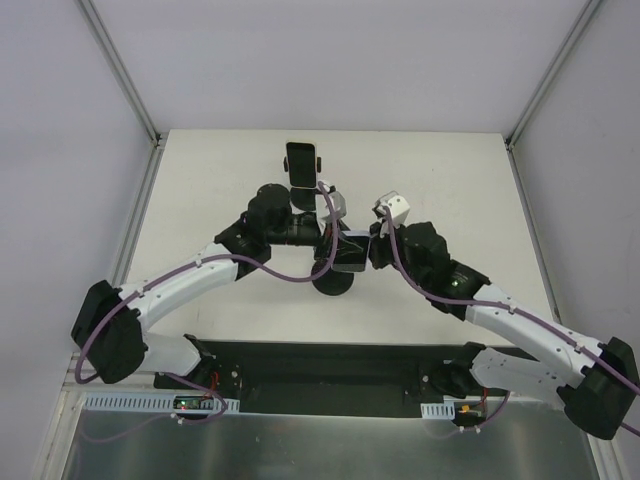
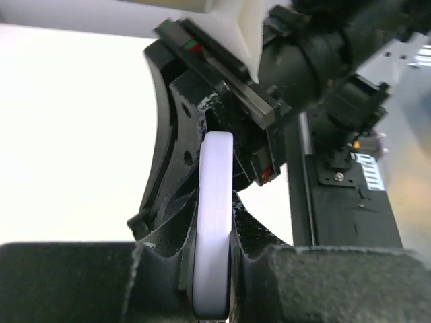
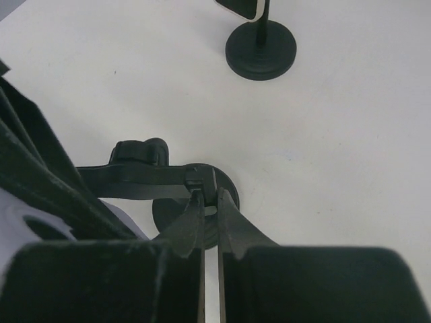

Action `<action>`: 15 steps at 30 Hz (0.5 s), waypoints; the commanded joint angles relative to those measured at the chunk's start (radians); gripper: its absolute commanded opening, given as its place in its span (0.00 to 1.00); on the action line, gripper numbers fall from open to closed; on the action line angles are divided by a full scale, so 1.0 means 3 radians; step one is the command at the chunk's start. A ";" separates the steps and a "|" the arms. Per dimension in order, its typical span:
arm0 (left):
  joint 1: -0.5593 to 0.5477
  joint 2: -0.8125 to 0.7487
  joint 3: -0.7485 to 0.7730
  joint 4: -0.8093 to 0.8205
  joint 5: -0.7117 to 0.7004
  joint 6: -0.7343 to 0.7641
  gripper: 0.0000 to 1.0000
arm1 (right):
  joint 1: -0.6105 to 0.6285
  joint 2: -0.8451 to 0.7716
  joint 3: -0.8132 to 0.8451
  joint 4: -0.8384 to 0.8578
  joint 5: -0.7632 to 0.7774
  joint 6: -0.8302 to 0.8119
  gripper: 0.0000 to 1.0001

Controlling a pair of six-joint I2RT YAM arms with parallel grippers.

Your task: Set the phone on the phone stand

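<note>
My left gripper [image 1: 322, 240] is shut on the phone, seen edge-on as a white rounded strip [image 2: 214, 222] between my fingers. The phone is against the black cradle [image 2: 176, 151] of the phone stand, whose round base [image 1: 334, 281] sits at the table's middle. In the top view the phone [image 1: 347, 252] is a dark slab between both grippers. My right gripper [image 3: 210, 196] is shut on the stand's cradle edge, above the stand's base [image 3: 229, 185]; it also shows in the top view [image 1: 366, 250].
A second stand [image 3: 261, 48] with another phone [image 1: 300, 164] upright on it stands farther back on the white table [image 1: 460, 190]. A black rail [image 1: 320, 370] runs along the near edge, by the arm bases.
</note>
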State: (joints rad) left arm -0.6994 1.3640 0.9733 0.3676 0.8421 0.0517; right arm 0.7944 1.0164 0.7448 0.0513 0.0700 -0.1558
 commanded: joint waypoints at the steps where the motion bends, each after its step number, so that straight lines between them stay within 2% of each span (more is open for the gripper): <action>1: -0.0138 -0.0466 -0.0130 -0.0744 -0.2563 0.0099 0.00 | 0.0301 -0.0289 -0.0049 0.0208 0.1713 0.0207 0.00; 2: -0.0164 -0.0522 -0.0186 -0.0745 -0.3063 0.0048 0.00 | 0.0388 -0.0310 -0.0054 0.0207 0.1907 0.0278 0.00; 5: -0.0215 -0.0625 -0.0365 -0.0592 -0.3531 -0.0029 0.00 | 0.0787 -0.0274 -0.0095 0.0284 0.2831 0.0391 0.00; 8: -0.0302 -0.0569 -0.0447 -0.0408 -0.3951 0.0048 0.00 | 0.1176 -0.0177 -0.0029 0.0289 0.3456 0.0514 0.00; 12: -0.0322 -0.0304 -0.0295 -0.0315 -0.3906 -0.0003 0.00 | 0.1707 0.0017 0.0171 0.0386 0.3969 0.0509 0.00; 15: -0.0338 -0.0165 -0.0223 -0.0336 -0.3830 -0.0014 0.00 | 0.1943 0.0277 0.0411 0.0443 0.4225 0.0458 0.00</action>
State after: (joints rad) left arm -0.8787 1.2316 0.8837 0.3145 0.1307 -0.0555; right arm 1.2568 1.0710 0.7231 0.1066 1.0378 -0.0219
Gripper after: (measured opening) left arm 0.122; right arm 0.045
